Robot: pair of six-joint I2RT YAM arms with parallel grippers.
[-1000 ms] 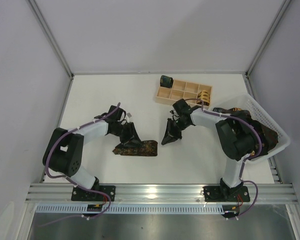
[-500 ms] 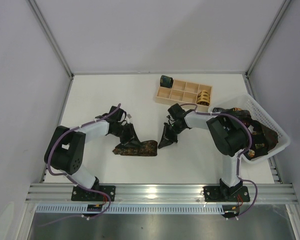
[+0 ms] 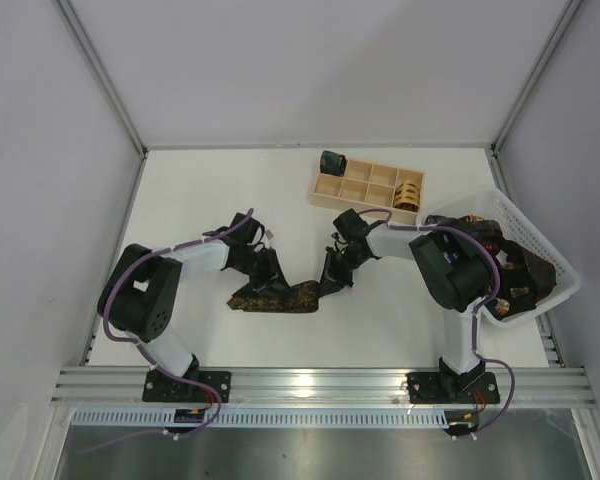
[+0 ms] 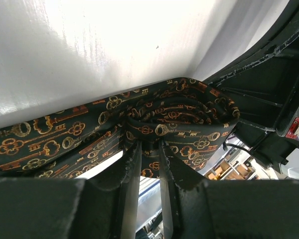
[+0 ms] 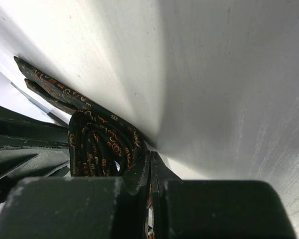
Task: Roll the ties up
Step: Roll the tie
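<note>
Dark, key-printed silk: the tie (image 3: 275, 297) lies half coiled on the table (image 3: 210, 185), between both arms. We judge it is held from two sides so the coil cannot spring loose. The left gripper (image 4: 148, 149) is clamped on a fold at the roll's edge. The right gripper (image 5: 149, 167) has its jaws pressed together beside the coil's core — whether a layer is caught there we cannot tell. From above, both sets of fingers show, reaching down to the tie, and the left wrist view cuts off the flat tail.
</note>
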